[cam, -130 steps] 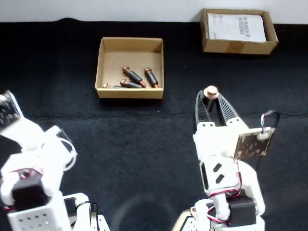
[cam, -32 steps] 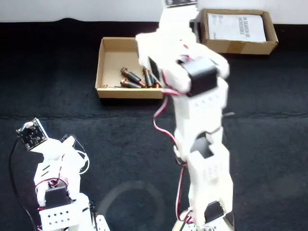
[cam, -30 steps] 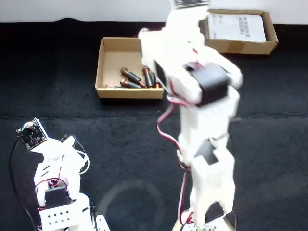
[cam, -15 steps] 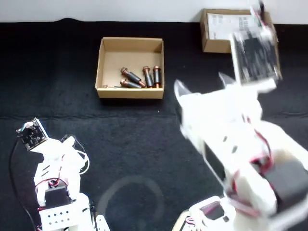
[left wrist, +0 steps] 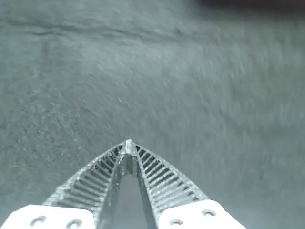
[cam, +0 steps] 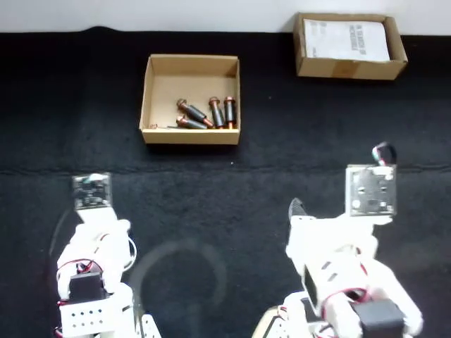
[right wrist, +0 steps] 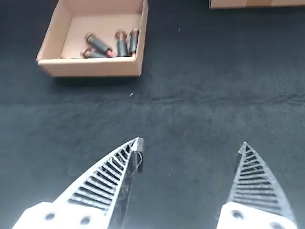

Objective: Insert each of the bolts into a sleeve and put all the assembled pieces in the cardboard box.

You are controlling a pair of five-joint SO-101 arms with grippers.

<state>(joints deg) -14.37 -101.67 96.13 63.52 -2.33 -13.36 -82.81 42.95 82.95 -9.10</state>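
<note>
Sleeved bolts (cam: 204, 114) lie in your cardboard box (cam: 168, 86) near the bench's (cam: 268, 176) far edge; your right gripper (right wrist: 191, 141) is spread wide, your left gripper (left wrist: 127, 145) pressed together, both empty.

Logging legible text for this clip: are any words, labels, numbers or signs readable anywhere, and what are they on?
No text here can be read.
Print on the white sheet in the far cardboard box: lines of dark text, too small to read.
On the cardboard box with the bolts: no print visible.
</note>
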